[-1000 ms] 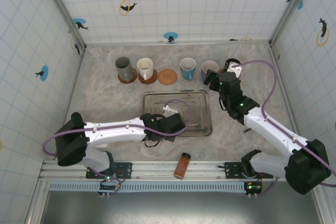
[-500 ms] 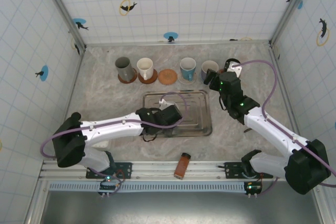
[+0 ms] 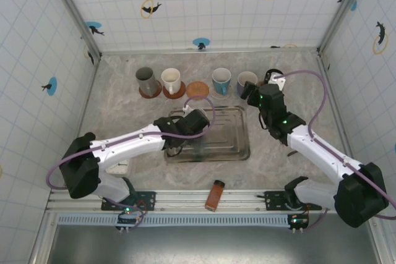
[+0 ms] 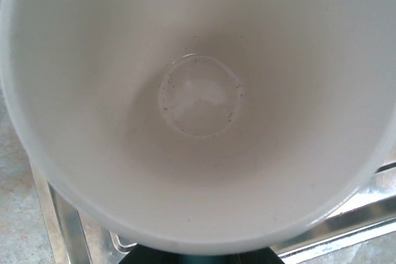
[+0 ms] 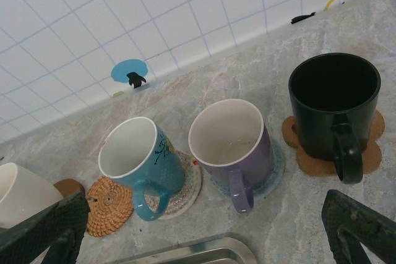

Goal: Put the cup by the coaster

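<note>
Left wrist camera looks straight down into the white cup (image 4: 198, 103), bare and dry inside, its glazed wall close against the lens. We read the left gripper (image 3: 197, 120) as pinched shut on the cup's rim wall, carrying it above the far-left part of the metal tray (image 3: 232, 137). It looks like ceramic to us: stiff, fairly heavy, slick under the pads and liable to chip, so a firm hold on the rim and a soft landing suit it. Just beyond, the bare woven coaster (image 3: 198, 89) waits in the far row. To its right sit the teal mug (image 5: 139, 153), purple mug (image 5: 232, 143) and black mug (image 5: 334, 97). Over there the right gripper (image 5: 204, 224) hovers, jaws spread wide, holding nothing.
</note>
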